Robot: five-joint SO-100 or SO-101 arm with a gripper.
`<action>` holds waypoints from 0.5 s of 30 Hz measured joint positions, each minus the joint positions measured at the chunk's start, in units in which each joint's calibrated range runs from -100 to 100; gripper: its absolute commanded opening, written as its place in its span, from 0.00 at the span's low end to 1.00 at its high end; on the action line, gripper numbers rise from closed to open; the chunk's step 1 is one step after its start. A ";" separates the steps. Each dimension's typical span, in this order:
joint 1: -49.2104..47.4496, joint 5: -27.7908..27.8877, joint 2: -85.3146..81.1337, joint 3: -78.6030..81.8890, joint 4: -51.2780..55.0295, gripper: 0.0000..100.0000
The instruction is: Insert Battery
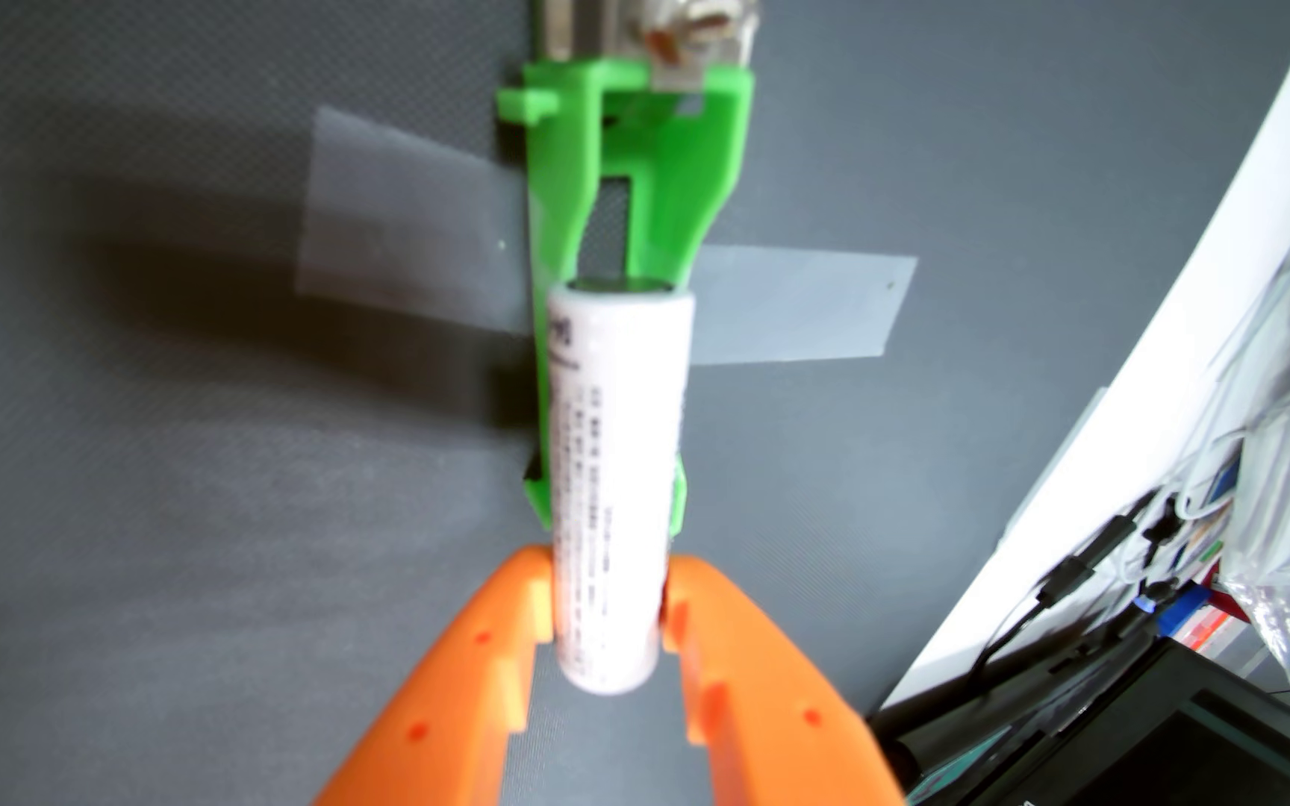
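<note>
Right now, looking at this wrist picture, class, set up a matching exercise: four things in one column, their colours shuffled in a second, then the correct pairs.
Things:
1. battery
2. holder
3. pincer
4. mat

Colours:
A. orange
B. dark grey
C. white
D. green

Pairs: 1-C, 2-D, 3-A, 4-B

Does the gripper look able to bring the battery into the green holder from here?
Probably yes. The gripper grips the battery already lined up over the green holder, and nothing else sits in the slot. How deep it sits is unclear.
</note>
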 measured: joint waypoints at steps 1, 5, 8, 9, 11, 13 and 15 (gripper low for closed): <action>-0.16 0.00 0.00 0.00 0.00 0.01; -0.57 0.00 -0.33 0.00 -0.08 0.01; -3.61 0.00 -2.41 0.00 -0.08 0.01; -4.01 0.00 -2.91 0.00 -0.08 0.01; -4.10 0.00 -3.49 0.00 -0.08 0.01; -3.93 0.05 -3.66 0.00 -0.08 0.01; -4.01 0.05 -3.66 0.00 -0.08 0.01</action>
